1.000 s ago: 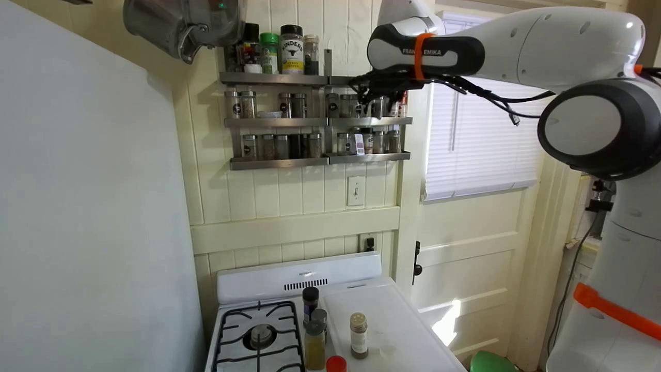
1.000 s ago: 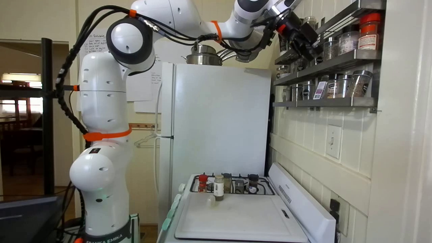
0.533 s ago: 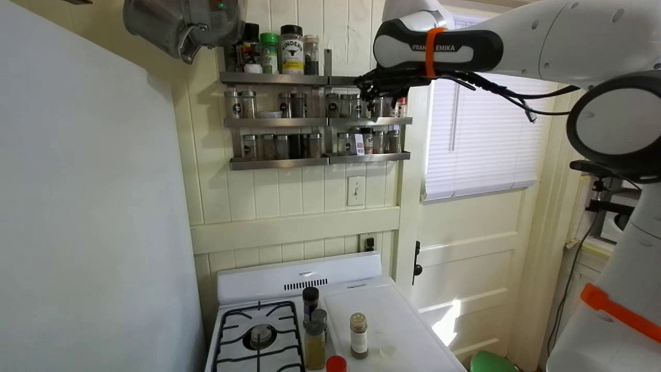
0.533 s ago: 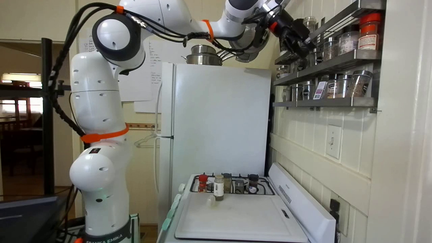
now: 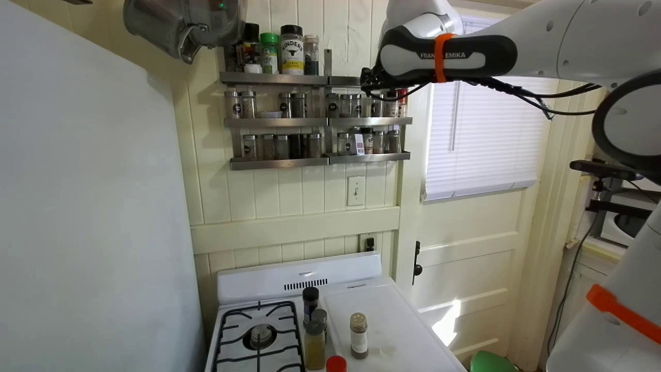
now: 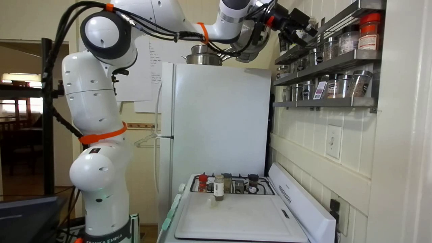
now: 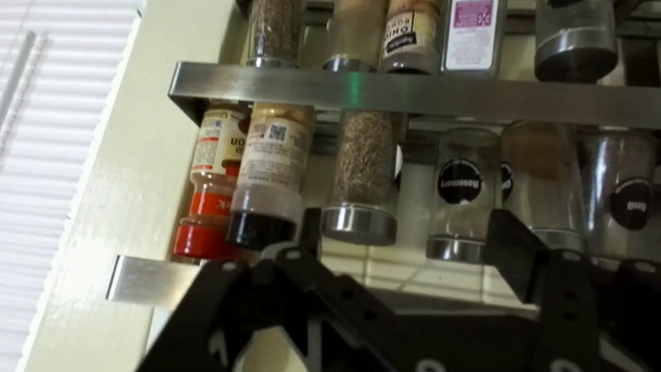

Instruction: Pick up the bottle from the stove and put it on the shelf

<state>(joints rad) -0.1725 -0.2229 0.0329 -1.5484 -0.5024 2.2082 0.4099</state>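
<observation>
Gripper wide, empty, near shelf; bottle, possibly the target, stands upright, well below-left in an exterior view.

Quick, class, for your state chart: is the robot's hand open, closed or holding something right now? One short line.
Hand: open, holding nothing.

Gas stove white, burner grate black, knobs mint-green. Spice rack silver-grey; Rosemary jar has a black label with white lettering. Robot arm white and black, bands orange; blinds white, horizontally striped.
</observation>
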